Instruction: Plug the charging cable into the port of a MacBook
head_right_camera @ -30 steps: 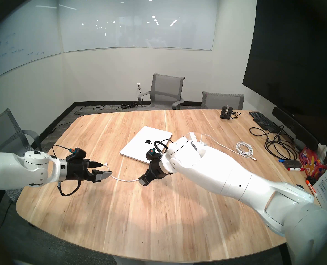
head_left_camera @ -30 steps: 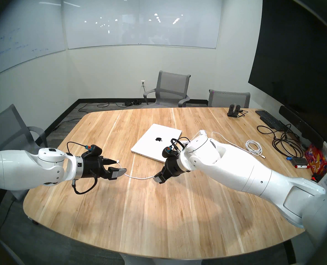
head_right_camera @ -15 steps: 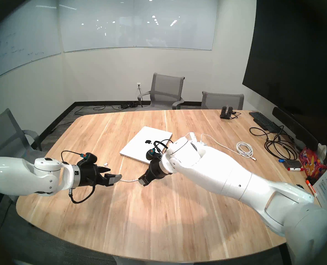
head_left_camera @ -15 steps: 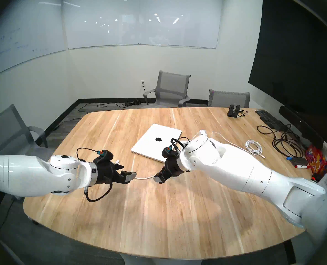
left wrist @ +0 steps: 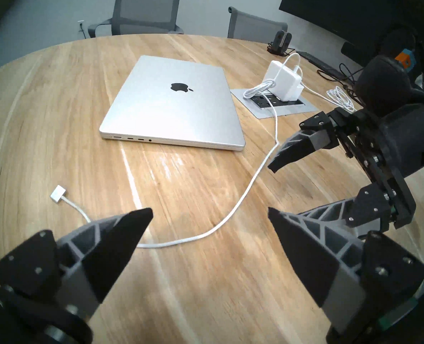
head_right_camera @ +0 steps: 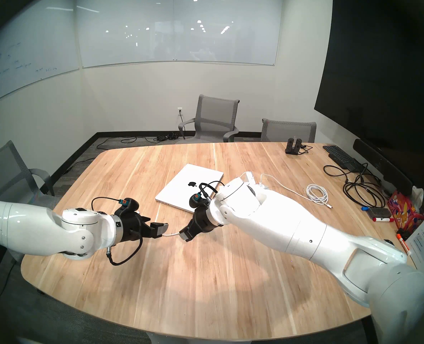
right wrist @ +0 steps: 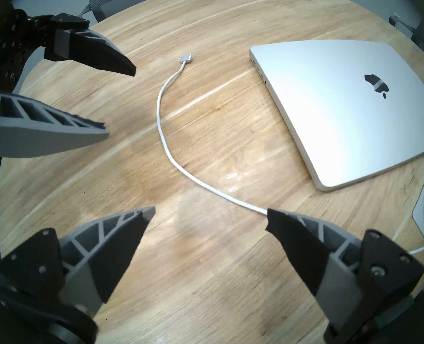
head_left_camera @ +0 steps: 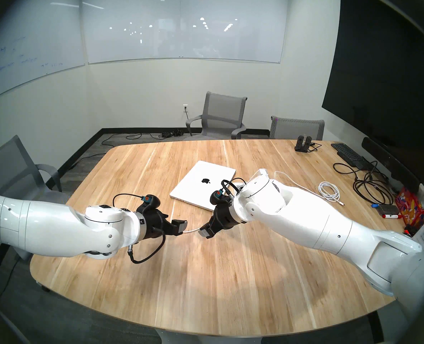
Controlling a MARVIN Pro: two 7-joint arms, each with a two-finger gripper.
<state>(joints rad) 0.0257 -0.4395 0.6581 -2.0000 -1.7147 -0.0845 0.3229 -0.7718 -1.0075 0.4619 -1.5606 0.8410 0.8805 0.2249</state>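
A wooden surface (head_left_camera: 206, 274) with rounded corners is seen, and near its middle the closed silver MacBook (left wrist: 171, 107) is laid flat, its port edge turned toward the near-left corner. Toward the right edge a white power adapter (left wrist: 284, 81) is plugged into an inset socket panel (left wrist: 275, 105). From there the charging cable (right wrist: 166, 140) is trailed loosely across the surface past the MacBook's near corner; its flat plug (left wrist: 57, 193) is left lying on the wood, well apart from the ports. The left tool (left wrist: 209, 212) and the right tool (right wrist: 211, 209) are both held wide open and empty above the cord.
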